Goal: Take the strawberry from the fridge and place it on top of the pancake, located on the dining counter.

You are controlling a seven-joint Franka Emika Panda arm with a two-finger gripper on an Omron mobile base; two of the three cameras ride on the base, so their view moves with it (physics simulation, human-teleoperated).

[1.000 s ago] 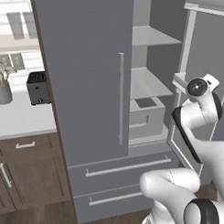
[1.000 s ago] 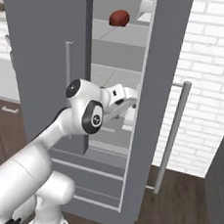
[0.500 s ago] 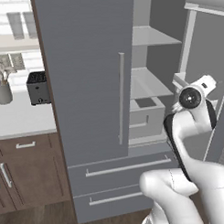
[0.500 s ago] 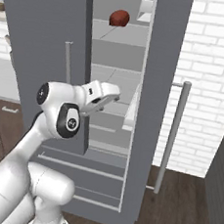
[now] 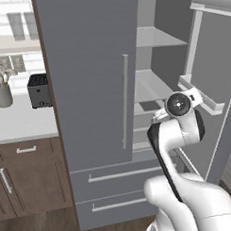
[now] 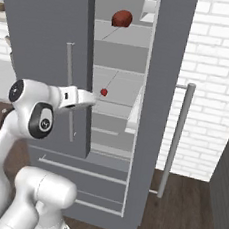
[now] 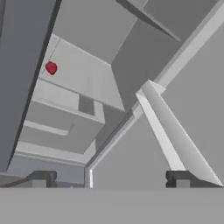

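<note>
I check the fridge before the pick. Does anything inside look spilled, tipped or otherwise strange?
Nothing stands out. The strawberry sits alone on a pale shelf of the fridge, and a dark red lump rests on a higher shelf. The shelves look level, with no spill. The right door stands open.

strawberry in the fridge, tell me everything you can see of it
The strawberry is a tiny bright red berry, rounded, too small to show any surface detail. It sits on a pale grey shelf in the open right half of the fridge, near the shelf's left side beside the closed door's edge. The hand view shows it small and far off. Only the shelf touches it. A larger dark red lump lies on a higher shelf.
</note>
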